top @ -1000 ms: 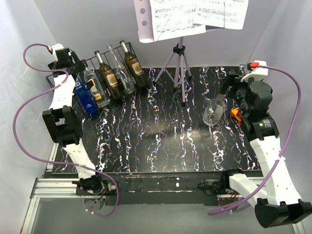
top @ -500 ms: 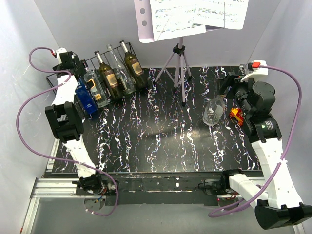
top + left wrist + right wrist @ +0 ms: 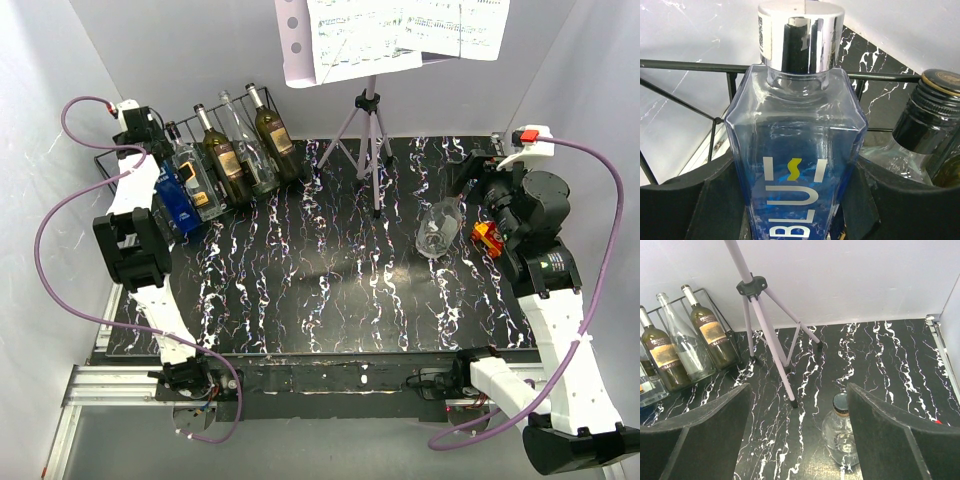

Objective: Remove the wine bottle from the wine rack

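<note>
The black wire wine rack (image 3: 108,160) stands at the back left with several bottles leaning in it. The leftmost is a blue bottle (image 3: 178,200) with a silver cap. My left gripper (image 3: 150,140) reaches into the rack's left end. In the left wrist view it (image 3: 800,200) is around the blue bottle (image 3: 795,150), with a black finger against each side below the shoulder. A rack bar (image 3: 690,65) runs behind the cap. My right gripper (image 3: 475,165) is open and empty; in the right wrist view it (image 3: 799,440) hangs above the table.
Two dark wine bottles (image 3: 222,160) (image 3: 275,135) and clear ones (image 3: 250,150) lie in the rack to the right. A tripod music stand (image 3: 368,130) stands at back centre. A round clear bottle (image 3: 437,228) stands on the table below the right gripper, beside an orange object (image 3: 487,235).
My left arm has moved down a little and its gripper has closed on the blue bottle. My right arm has drawn slightly to the right. The bottles stay in place.
</note>
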You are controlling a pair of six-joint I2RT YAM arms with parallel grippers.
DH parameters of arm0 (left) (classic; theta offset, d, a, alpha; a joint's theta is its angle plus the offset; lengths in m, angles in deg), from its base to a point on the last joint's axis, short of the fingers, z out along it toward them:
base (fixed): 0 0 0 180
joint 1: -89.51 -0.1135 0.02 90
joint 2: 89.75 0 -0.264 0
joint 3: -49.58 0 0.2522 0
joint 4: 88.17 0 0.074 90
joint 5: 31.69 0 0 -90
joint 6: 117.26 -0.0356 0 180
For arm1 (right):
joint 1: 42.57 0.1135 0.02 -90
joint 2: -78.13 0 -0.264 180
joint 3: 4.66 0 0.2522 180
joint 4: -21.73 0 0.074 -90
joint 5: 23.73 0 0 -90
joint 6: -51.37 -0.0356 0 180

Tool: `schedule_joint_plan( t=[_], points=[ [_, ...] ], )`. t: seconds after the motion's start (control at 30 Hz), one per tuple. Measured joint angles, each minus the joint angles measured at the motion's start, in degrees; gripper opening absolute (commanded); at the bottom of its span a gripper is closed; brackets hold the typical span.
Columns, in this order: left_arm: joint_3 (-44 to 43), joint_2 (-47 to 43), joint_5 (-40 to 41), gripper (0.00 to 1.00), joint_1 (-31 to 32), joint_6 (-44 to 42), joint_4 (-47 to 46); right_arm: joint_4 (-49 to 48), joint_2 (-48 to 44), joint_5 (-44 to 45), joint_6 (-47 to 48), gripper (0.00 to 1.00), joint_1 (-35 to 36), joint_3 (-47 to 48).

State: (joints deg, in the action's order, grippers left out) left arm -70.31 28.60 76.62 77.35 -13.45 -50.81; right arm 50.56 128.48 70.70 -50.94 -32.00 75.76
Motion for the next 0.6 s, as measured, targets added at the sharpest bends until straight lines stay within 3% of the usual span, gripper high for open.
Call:
schedule_joint_plan(
  t=[0.23, 0.6],
  points=[
    [5.86, -5.97, -4.74, 0.00, 0.17, -4.85, -2.56, 0.02, -0.28, -0.90, -0.61, 0.83, 0.00, 0.00],
    [24.74, -30.97, -11.50, 0.00, 0.35, -7.67, -10.40, 1.49, -1.55, -5.31, -2.80, 0.82, 0.00, 2.25]
  ],
)
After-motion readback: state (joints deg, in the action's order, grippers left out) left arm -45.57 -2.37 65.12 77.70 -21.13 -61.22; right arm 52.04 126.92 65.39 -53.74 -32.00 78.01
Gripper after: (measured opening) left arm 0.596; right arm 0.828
